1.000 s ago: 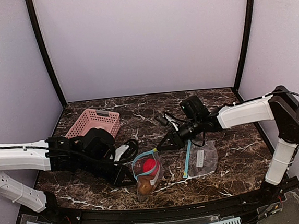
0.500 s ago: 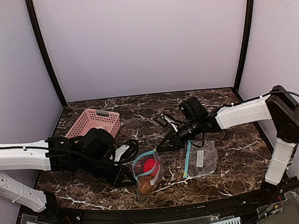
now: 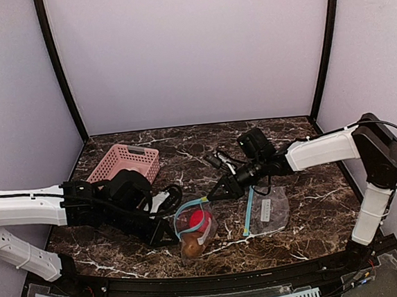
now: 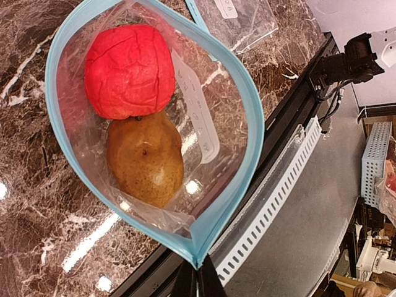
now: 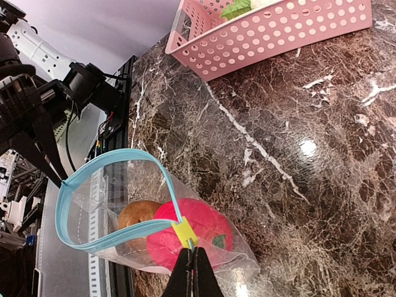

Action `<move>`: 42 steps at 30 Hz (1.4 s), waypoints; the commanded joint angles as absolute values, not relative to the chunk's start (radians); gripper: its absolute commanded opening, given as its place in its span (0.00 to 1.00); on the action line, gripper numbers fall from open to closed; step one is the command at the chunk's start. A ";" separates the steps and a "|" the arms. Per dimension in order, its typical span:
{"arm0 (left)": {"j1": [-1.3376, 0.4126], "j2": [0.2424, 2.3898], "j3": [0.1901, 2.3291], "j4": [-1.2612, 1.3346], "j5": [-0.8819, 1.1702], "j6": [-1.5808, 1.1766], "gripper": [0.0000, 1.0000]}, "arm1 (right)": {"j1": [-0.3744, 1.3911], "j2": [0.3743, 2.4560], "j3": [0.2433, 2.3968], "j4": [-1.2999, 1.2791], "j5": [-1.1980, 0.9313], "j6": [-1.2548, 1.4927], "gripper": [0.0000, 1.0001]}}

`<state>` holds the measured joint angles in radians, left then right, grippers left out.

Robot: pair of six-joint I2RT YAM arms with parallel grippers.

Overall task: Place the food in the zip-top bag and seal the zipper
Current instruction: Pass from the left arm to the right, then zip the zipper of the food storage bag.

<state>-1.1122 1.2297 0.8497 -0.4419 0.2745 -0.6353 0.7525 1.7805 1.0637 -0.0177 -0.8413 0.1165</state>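
Observation:
The zip-top bag [image 3: 194, 233] hangs between both grippers, its blue zipper mouth [image 4: 247, 105] spread wide. Inside lie two pieces of food, a red-pink ball [image 4: 130, 71] and a brown-orange pear [image 4: 145, 158]. My left gripper [image 4: 198, 273] is shut on the near corner of the zipper strip. At the far end, my right gripper [image 5: 192, 252] is shut on the strip just behind the yellow slider [image 5: 184, 232]. In the top view the left gripper [image 3: 173, 235] and right gripper [image 3: 210, 197] flank the bag. A green sprig [image 5: 234, 9] and a pale piece [image 5: 261, 3] show in the pink basket.
The pink basket [image 3: 124, 162] stands at the back left. A second clear bag [image 3: 268, 210] with a blue zipper strip lies flat to the right of the held bag. The table's front edge and a perforated rail [image 4: 278, 204] run close in front of the left gripper.
The right gripper has edged left and shut on the zipper strip by the slider. The left arm and the bag have held still.

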 commanded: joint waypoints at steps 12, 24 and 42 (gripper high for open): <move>-1.009 1.052 0.800 -0.602 0.231 -0.572 0.01 | 0.767 1.488 0.955 -0.088 -0.709 0.156 0.00; -1.004 1.044 0.866 -0.718 0.173 -0.452 0.51 | 0.972 1.480 0.930 -0.091 -0.619 0.211 0.00; -1.020 1.118 0.926 -0.221 0.438 -0.159 0.67 | 1.022 1.445 0.926 -0.082 -0.578 0.247 0.00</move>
